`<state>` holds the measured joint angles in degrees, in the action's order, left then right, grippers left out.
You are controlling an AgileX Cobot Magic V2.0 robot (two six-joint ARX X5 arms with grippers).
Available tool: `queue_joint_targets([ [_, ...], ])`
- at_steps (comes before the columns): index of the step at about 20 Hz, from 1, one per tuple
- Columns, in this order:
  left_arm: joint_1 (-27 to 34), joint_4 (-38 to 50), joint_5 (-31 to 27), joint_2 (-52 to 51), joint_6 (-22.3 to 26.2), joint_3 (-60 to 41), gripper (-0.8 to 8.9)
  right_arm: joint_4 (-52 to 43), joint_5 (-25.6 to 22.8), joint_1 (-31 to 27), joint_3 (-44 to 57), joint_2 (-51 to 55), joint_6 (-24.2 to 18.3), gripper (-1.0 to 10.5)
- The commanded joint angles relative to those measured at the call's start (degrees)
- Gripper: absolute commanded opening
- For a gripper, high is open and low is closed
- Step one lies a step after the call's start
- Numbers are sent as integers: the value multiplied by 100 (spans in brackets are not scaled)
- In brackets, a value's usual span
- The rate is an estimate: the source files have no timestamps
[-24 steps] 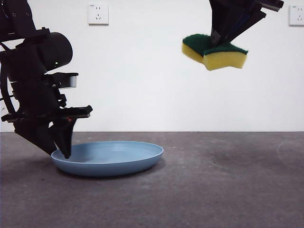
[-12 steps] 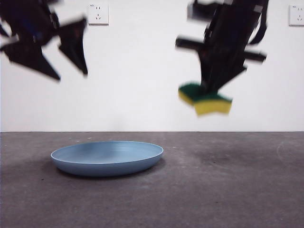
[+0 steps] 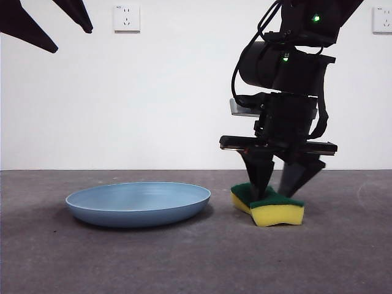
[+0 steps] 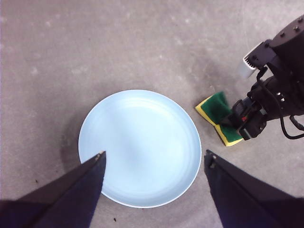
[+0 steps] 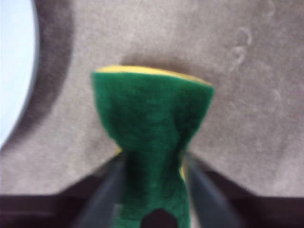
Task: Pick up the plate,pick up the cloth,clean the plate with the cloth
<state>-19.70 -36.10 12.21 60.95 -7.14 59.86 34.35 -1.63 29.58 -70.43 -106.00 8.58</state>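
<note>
A rough, mottled grey desk [image 3: 184,257] with a stone-like surface spreads across the foreground, with faint pale scuffs and a few dark specks showing from above. Behind it stands a plain white wall [image 3: 171,98] carrying two white square power sockets, one [image 3: 127,18] at upper left, another [image 3: 382,19] cut by the right edge, its details hard to make out.

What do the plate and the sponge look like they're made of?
The plate looks like matte light-blue plastic: even colour, no glare. The sponge looks like yellow foam under a fuzzy dark green scouring layer; it pinches in between the right gripper jaws, so it seems soft.
</note>
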Motion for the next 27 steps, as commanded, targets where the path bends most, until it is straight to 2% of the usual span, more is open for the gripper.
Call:
queue_joint_targets([
  [1, -22, 35, 2, 9, -13, -44, 346, 61, -17, -61, 46, -81, 57, 505],
  [6, -22, 59, -9, 9, 63, -44, 346, 201, -13, -92, -7, 299, 61, 501],
  [12, -20, 85, -11, 9, 138, -44, 346, 579, -20, -94, -7, 1576, 63, 492],
  [14, -20, 92, -11, 9, 151, -44, 344, 691, -13, -92, -7, 2083, 59, 290],
  [15, -20, 101, -13, 9, 212, -44, 328, 721, 17, -66, -7, 2393, 55, 85],
  [16, -20, 98, -11, 9, 295, -44, 223, 723, 17, -35, -7, 2616, 24, -30],
  [17, -20, 96, -11, 7, 367, -44, 10, 723, 7, 9, -7, 2859, -20, -8],
  [20, -20, 192, -13, -61, 420, -44, -7, 721, -31, 120, -2, 3464, -225, -8],
  [23, -24, 649, -81, -627, 398, -44, -7, 562, -492, 352, 155, 4144, -452, -9],
  [27, -151, 892, -1222, -1698, 671, -225, -8, -321, -828, 612, 1071, 5178, -461, -9],
])
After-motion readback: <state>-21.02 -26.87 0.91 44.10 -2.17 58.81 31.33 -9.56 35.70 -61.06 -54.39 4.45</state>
